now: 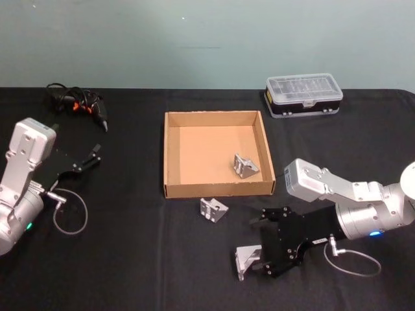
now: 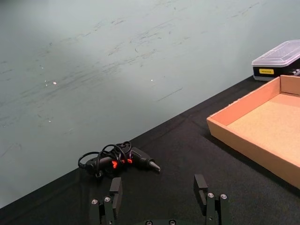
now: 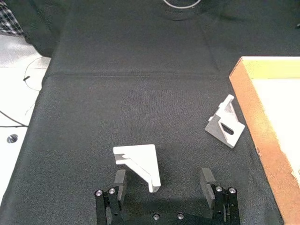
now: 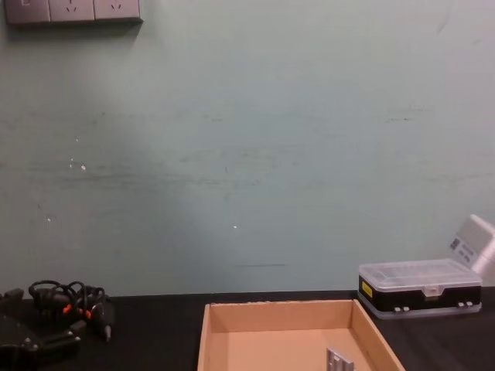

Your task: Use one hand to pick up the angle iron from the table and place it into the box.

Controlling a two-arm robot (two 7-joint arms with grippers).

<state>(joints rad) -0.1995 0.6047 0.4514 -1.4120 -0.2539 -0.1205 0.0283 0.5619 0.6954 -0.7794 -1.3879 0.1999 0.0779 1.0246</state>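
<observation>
Three grey angle irons show. One lies inside the tan box (image 1: pixel 173 155) near its right wall (image 1: pixel 245 166), and its top also shows in the chest view (image 4: pixel 339 360). A second (image 1: pixel 213 209) lies on the black table (image 1: pixel 130 259) just in front of the box. The third (image 1: pixel 246 259) lies at the front right, between the spread fingers of my right gripper (image 1: pixel 255 246), which is open. In the right wrist view this angle iron (image 3: pixel 139 164) sits closer to one finger (image 3: pixel 120 181), with the gripper (image 3: pixel 163 182) low around it. My left gripper (image 1: pixel 87 159) hangs open at the far left.
A clear-lidded plastic case (image 1: pixel 303 94) stands at the back right. A black tool with a coiled cord (image 1: pixel 76 103) lies at the back left, ahead of the left gripper (image 2: pixel 158 187). The second angle iron (image 3: pixel 226 124) lies close to the box wall (image 3: pixel 248 117).
</observation>
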